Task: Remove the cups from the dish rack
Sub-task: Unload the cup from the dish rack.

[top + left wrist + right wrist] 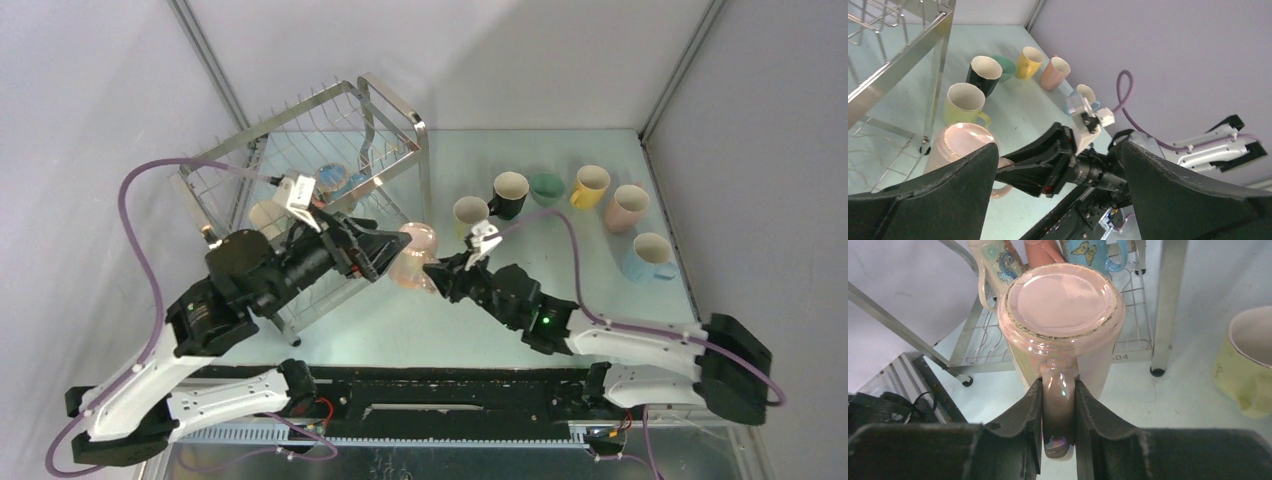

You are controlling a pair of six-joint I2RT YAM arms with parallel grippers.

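Note:
My right gripper [437, 272] is shut on the loop handle of a glossy pink mug [413, 256]. It holds the mug just right of the dish rack [300, 165], with the base turned up toward the wrist camera. In the right wrist view both fingers [1034, 400] pinch the handle below the mug [1063, 305]. My left gripper [385, 254] is open and empty, close against the mug's left side. In the left wrist view the mug [960, 142] sits past the left finger [923, 200]. A light blue cup [335, 180] and a beige cup [268, 215] remain in the rack.
Several mugs stand upright on the table to the right: lime [470, 213], black [510, 193], green [547, 187], yellow [590, 186], pink [627, 207], light blue [650, 257]. The rack's steel leg [1168, 300] and the lime mug [1248, 360] are close to the held mug.

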